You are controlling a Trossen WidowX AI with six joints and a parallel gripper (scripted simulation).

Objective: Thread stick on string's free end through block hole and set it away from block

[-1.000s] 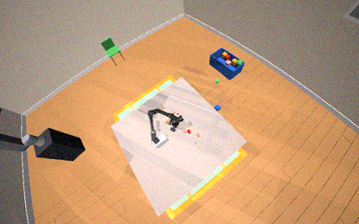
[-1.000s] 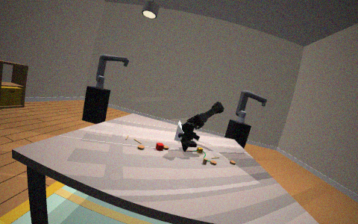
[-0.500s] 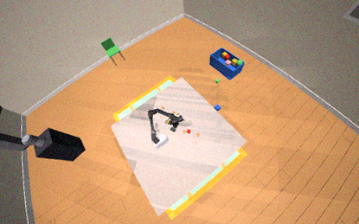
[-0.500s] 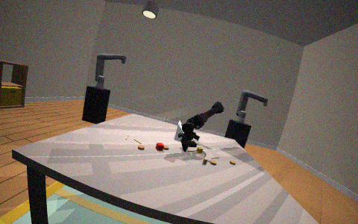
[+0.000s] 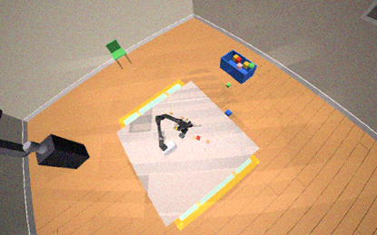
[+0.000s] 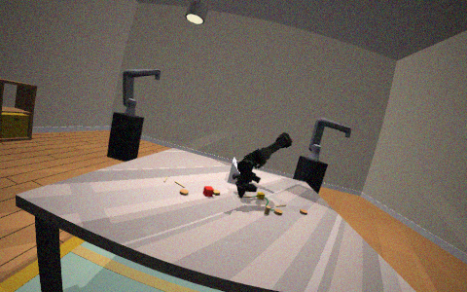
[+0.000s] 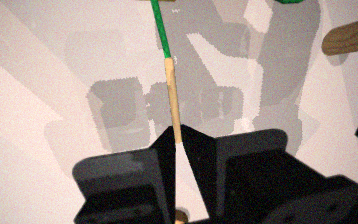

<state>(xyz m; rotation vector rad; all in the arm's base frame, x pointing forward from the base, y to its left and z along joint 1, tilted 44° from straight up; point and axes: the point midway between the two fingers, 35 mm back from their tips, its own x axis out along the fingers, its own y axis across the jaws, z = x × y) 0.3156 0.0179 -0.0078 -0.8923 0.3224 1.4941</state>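
Observation:
My gripper (image 6: 241, 196) (image 7: 176, 129) is shut on the thin wooden stick (image 7: 173, 97) and points down low over the table. The stick's far part sticks out between the fingertips toward the block. The green string (image 7: 161, 31) runs from the stick's end to the block, which is cut off at the wrist view's top edge. The yellowish block (image 6: 261, 196) stands on the table, a short way from the fingers. The string also shows on the block's other side and runs toward a round wooden button (image 6: 278, 212). The hole itself is hidden.
A red block (image 6: 208, 191) and a wooden disc (image 6: 216, 193) lie on the gripper's other side. Another disc (image 6: 184, 192) and a loose stick (image 6: 179, 184) lie farther off. A short wooden cylinder (image 6: 268, 210) (image 7: 342, 40), a stick (image 6: 281, 205) and a disc (image 6: 304, 211) lie beyond the yellowish block.

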